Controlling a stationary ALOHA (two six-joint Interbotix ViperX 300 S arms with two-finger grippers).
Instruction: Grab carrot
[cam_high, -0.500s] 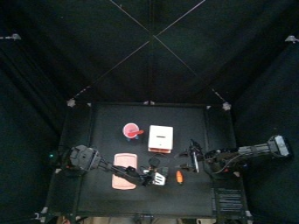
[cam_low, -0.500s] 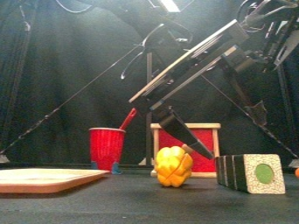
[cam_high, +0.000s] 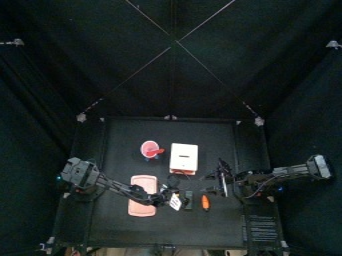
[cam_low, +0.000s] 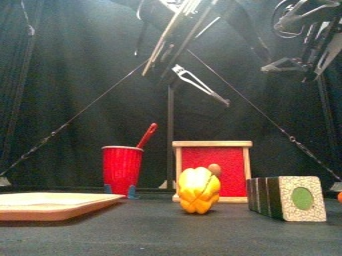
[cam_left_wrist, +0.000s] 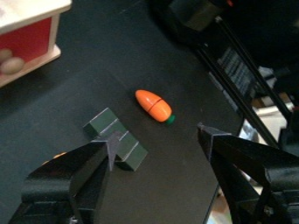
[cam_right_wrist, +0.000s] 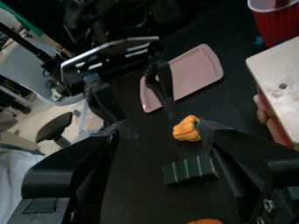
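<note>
- Top view: the carrot (cam_high: 205, 201) lies on the black table (cam_high: 120, 140) near its front edge, toward the right side, apart from everything else.
- Just left of the carrot sits a small dark-green block (cam_high: 175, 203), and further left a pink tray (cam_high: 140, 197) lies flat.
- Behind them stand a red cup (cam_high: 150, 150) and a pale box (cam_high: 185, 155) side by side.
- From the left wrist camera, the left hand (cam_left_wrist: 152, 156) hangs above the table with its two jaws spread wide. The carrot (cam_left_wrist: 153, 105) shows between them, orange with a green end, and the dark-green block (cam_left_wrist: 115, 140) lies just beside it, not touching.
- From the front, that left hand (cam_low: 201, 83) is up high, well above the things on the table. A yellow-orange pepper (cam_low: 198, 190) stands in front of the red-faced box (cam_low: 214, 160), with the red cup (cam_low: 123, 168) to the left.
- The right hand (cam_right_wrist: 163, 184) hovers on the right side, its jaws spread apart too. The right wrist view looks past them to the pepper (cam_right_wrist: 186, 129), the tray (cam_right_wrist: 187, 74) and the left arm.
</note>
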